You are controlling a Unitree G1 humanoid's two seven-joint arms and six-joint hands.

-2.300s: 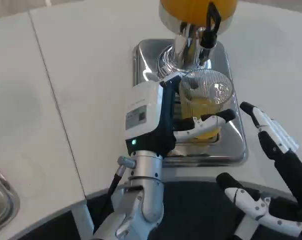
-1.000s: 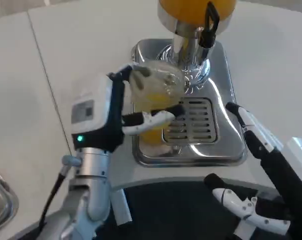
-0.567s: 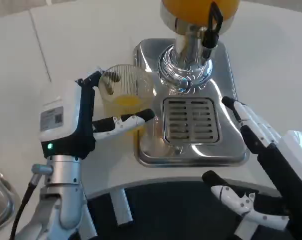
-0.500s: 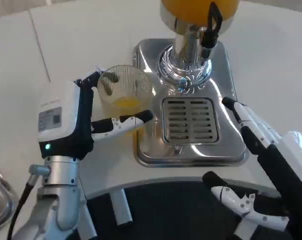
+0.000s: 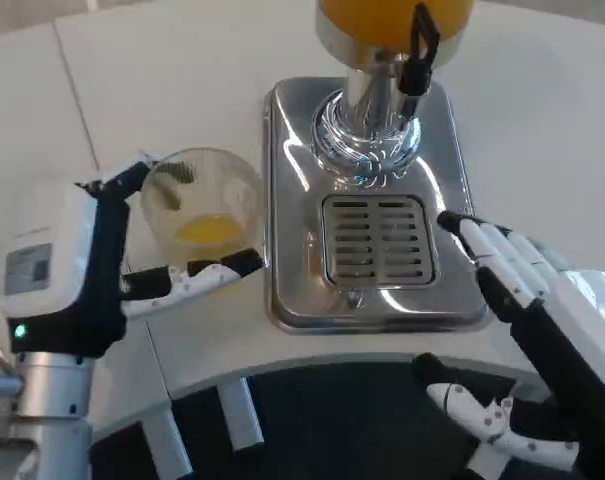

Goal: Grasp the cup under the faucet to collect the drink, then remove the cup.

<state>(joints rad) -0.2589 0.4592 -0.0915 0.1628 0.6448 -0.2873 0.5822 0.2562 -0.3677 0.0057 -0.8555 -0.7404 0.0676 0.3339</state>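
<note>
A clear ribbed cup (image 5: 204, 205) with orange juice in its bottom is held by my left hand (image 5: 92, 265), whose fingers wrap around it. The cup now hangs over the white table, left of the steel drip tray (image 5: 292, 180). The dispenser's faucet (image 5: 418, 52) and its orange tank (image 5: 392, 15) stand at the top middle, with nothing beneath the spout but the drain grate (image 5: 379, 240). My right hand (image 5: 527, 300) hovers by the tray's right front corner, fingers spread and holding nothing.
A seam in the white table (image 5: 82, 90) runs down the left side. The table's curved front edge lies just below the tray.
My left hand has carried the cup out from under the faucet, leftward off the drip tray and over the table. My right hand shifted slightly toward the tray's right edge.
</note>
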